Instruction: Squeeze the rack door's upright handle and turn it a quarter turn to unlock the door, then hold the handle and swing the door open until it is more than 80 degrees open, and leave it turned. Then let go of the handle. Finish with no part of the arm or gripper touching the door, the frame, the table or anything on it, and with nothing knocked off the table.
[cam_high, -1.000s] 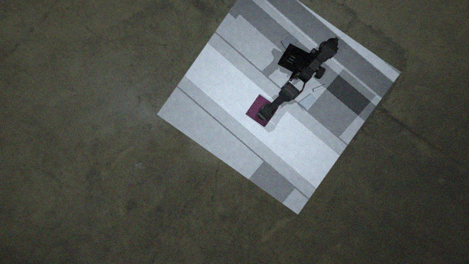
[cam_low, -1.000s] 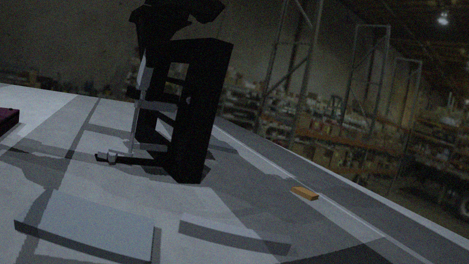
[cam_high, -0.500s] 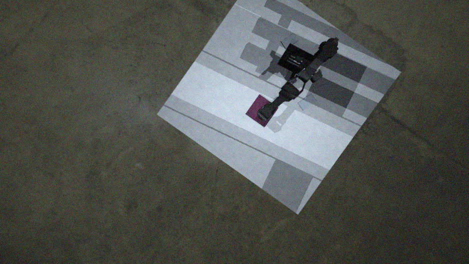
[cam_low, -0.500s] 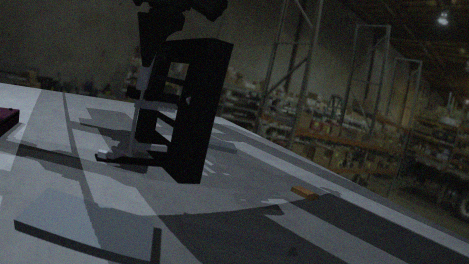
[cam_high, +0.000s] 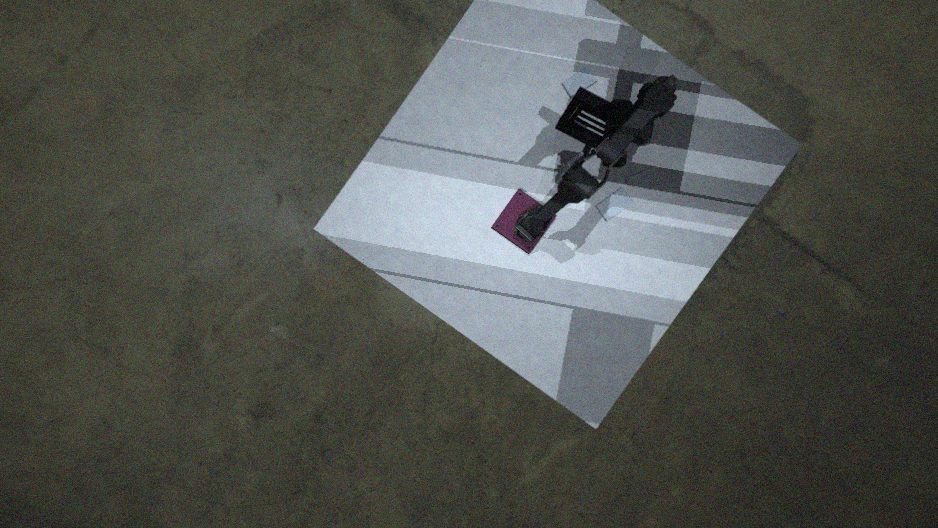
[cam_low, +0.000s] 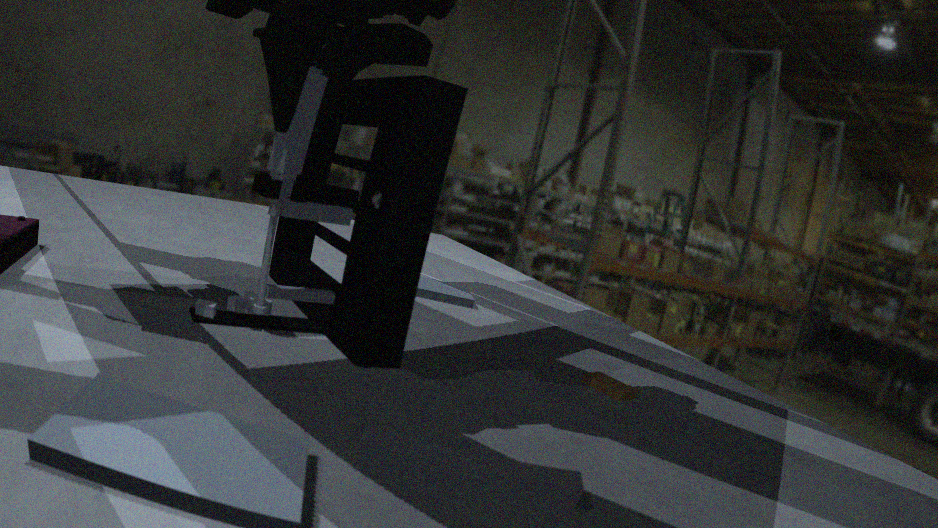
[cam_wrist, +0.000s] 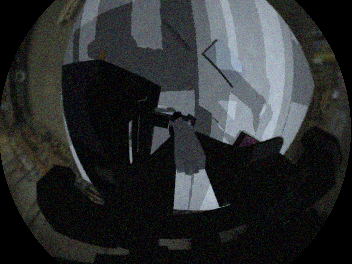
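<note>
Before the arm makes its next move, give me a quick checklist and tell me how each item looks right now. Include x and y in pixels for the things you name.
1. Gripper (cam_low: 301, 98) (cam_wrist: 184, 136) closed on the handle (cam_low: 305, 124) (cam_wrist: 189, 155): ok.
2. Handle a full quarter turn round: cannot tell; the dark fingers cover part of it.
3. Swing opened wide enough: cannot tell from these angles.
4. Dark frame (cam_low: 406, 229) (cam_wrist: 100, 100) standing upright on the table: ok.
5. Orange block (cam_low: 613, 385) on the table, not knocked off: ok.
6. Gripper let go and clear of everything: not ok, it holds the handle.
</note>
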